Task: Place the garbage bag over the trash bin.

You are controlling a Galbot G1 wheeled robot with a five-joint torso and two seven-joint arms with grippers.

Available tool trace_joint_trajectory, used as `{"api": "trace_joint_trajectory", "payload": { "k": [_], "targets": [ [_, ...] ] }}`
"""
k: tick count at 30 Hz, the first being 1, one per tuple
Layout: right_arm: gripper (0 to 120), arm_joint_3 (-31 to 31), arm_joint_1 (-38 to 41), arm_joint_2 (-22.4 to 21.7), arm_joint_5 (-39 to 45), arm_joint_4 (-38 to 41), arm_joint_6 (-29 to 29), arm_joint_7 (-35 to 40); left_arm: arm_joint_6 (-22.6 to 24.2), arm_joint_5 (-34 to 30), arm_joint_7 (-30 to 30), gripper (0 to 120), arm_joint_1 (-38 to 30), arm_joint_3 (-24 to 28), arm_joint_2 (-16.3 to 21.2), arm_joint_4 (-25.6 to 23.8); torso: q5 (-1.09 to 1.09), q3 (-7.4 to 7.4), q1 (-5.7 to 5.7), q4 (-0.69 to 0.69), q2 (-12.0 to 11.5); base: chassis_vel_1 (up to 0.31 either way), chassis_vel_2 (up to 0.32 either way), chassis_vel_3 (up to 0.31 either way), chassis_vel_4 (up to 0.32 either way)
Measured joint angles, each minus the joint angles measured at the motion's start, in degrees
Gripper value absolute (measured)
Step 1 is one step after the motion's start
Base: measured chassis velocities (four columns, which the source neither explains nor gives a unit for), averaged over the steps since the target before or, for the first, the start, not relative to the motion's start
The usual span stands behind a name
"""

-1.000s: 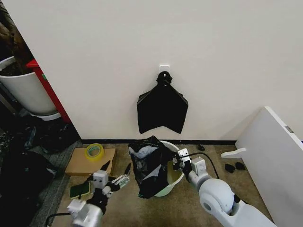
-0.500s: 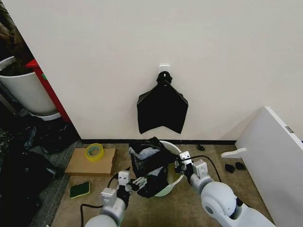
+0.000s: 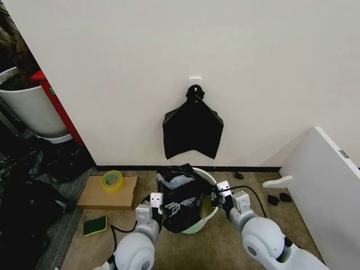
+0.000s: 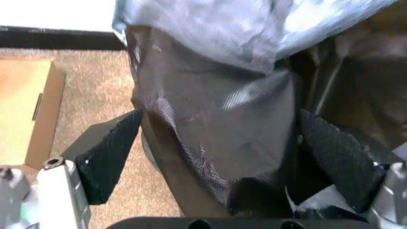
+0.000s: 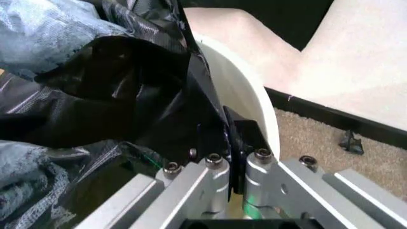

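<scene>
The garbage bag (image 3: pixel 181 197) is being draped, crumpled, over the left side of the trash bin (image 3: pixel 208 210), which is standing on the carpet at the foot of the wall, at about 6 o'clock from the flat black bag bundle (image 3: pixel 193 130) hung on the wall hook.

The left gripper (image 3: pixel 163 207) is being held at the bag's 9 o'clock side; in the left wrist view its fingers (image 4: pixel 105 155) are being held wide apart with a hanging fold of film (image 4: pixel 222 124) between them, not yet pinched. The right gripper (image 3: pixel 216 198) is being kept at the bin's 3 o'clock rim, where, in the right wrist view, its fingers (image 5: pixel 239 138) are being pressed together on the bag's edge against the white rim (image 5: pixel 248 95).

The film is judged to be very light, limp, slippery and easily torn; a hold is best taken on a doubled fold at the mouth edge, on opposite sides, so that it can be stretched over the rolled rim.

Counted: one loose bag, one bin, one hung bundle, one roll of yellow tape (image 3: pixel 111 180), one flat cardboard box (image 3: pixel 107 194), one green sponge (image 3: pixel 95 225), one planter (image 3: pixel 31 107).
</scene>
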Motion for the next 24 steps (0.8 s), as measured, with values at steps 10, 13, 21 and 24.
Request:
{"api": "trace_joint_trajectory", "payload": {
  "k": [10, 13, 21, 24],
  "targets": [
    [0, 0.2, 0.0, 0.1, 0.8, 0.2, -0.1, 0.3, 4.9, -7.2, -6.3, 93, -5.9, 2.0, -2.8, 3.1, 0.0, 0.0, 0.0, -0.01, 0.0, 0.0, 0.0, 0.0, 0.0],
    [0, -0.4, 0.2, 0.6, 1.2, 0.3, -0.2, 0.6, 6.5, -9.7, -8.4, 86, -7.0, 2.1, -3.0, 3.7, 0.0, 0.0, 0.0, 0.0, 0.0, 0.0, 0.0, 0.0, 0.0],
    [0, -1.7, 0.7, 1.8, 1.0, 0.1, -0.2, 0.6, 9.3, -13.1, -11.8, 57, -8.5, 2.2, -3.1, 5.4, 0.0, 0.0, 0.0, 0.0, 0.0, 0.0, 0.0, 0.0, 0.0],
    [0, -1.7, 0.8, 1.7, 0.9, 0.1, -0.1, 0.6, 10.2, -14.5, -12.8, 44, -9.2, 2.2, -3.2, 6.0, 0.0, 0.0, 0.0, 0.0, 0.0, 0.0, 0.0, 0.0, 0.0]
  ]
}}
